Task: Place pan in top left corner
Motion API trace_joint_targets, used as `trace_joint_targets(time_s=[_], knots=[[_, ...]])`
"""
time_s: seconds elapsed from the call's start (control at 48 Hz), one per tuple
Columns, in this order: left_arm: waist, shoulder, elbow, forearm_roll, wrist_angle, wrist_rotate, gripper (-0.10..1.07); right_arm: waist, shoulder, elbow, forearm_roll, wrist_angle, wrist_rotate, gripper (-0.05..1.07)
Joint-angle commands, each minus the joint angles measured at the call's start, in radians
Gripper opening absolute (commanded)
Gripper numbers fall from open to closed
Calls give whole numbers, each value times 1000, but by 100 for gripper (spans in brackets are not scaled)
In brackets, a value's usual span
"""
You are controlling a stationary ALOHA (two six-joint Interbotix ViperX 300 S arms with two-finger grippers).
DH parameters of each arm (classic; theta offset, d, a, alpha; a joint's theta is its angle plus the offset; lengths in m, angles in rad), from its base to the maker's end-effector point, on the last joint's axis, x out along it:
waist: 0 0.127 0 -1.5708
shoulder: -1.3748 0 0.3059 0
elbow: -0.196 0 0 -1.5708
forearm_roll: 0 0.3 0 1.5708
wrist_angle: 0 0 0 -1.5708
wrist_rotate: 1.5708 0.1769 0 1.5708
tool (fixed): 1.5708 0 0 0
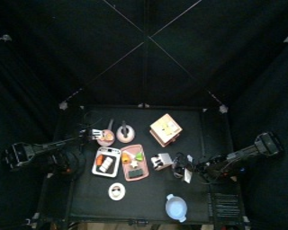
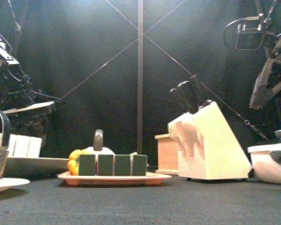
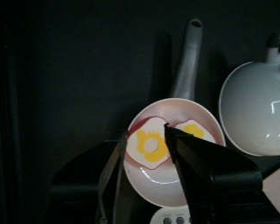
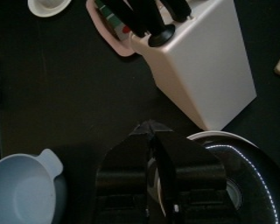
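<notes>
The pan [image 3: 156, 180] is pink inside and holds a toy fried egg; its grey handle [image 3: 191, 61] points away from my wrist. My left gripper [image 3: 146, 140] has its jaws narrowed over the pan's rim and egg and looks shut on it. In the top view the pan [image 1: 104, 137] and the left gripper [image 1: 93, 140] are in the table's left part, short of the bare top left corner [image 1: 75, 111]. My right gripper [image 4: 150, 133] is shut and empty, hanging over the table's right part [image 1: 190, 166].
A white round kettle [image 3: 255, 96] lies right beside the pan. A knife block [image 1: 167, 128] [image 2: 210, 141] [image 4: 199, 61] stands mid-table. Two food trays [image 1: 120, 163], a small white plate [image 1: 118, 190] and a light blue bowl [image 1: 176, 207] [image 4: 18, 185] fill the front.
</notes>
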Motion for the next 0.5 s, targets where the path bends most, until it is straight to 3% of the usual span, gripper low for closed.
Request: trace_joint_targets(time_s=[0.0, 0.292, 0.479], knots=[[-5, -28, -26, 32, -11, -2, 78, -3, -3, -11, 2, -5, 2, 44], [-41, -89, -26, 37, -32, -5, 78, -3, -3, -6, 11, -5, 0, 44], [-83, -94, -29, 44, -117, -5, 78, -5, 6, -15, 6, -9, 0, 44]])
